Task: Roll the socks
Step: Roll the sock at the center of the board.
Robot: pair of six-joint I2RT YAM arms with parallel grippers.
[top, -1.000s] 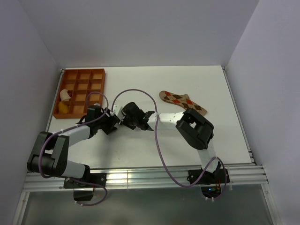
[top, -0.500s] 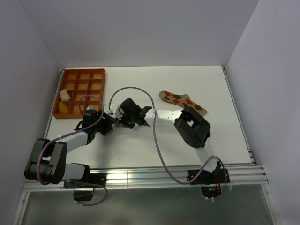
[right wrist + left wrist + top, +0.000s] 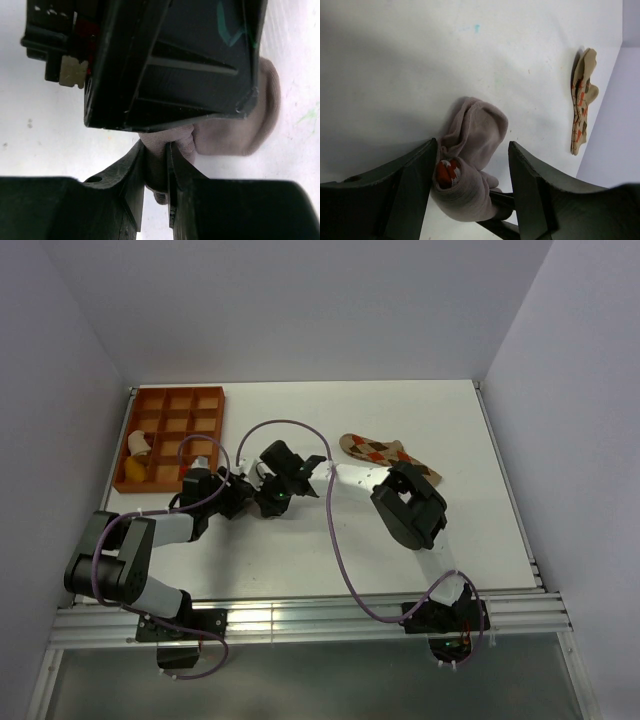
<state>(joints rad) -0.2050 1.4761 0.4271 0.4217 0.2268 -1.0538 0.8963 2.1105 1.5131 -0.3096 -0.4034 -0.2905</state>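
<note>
The grey-brown sock point(image 3: 470, 165) is bunched into a loose roll, its red-and-white cuff point(image 3: 446, 171) tucked inside. My left gripper point(image 3: 472, 145) is open and straddles the roll: one finger point(image 3: 410, 185) touches it, the other point(image 3: 535, 190) stands apart. My right gripper point(image 3: 156, 150) is shut on a fold of this sock point(image 3: 235, 135). In the top view the two grippers, left point(image 3: 243, 492) and right point(image 3: 272, 495), meet mid-table and hide the sock. The tan argyle sock point(image 3: 388, 455) lies flat to the right, also in the left wrist view point(image 3: 582, 100).
An orange compartment tray point(image 3: 170, 390) sits at the back left, with a white item point(image 3: 137, 444) and a yellow item point(image 3: 134, 472) in its left cells. Purple cables point(image 3: 335, 540) loop over the table between the arms.
My right gripper has shifted slightly toward the near edge with the grey-brown sock. The left gripper has drawn in around the roll and its jaws have narrowed slightly.
</note>
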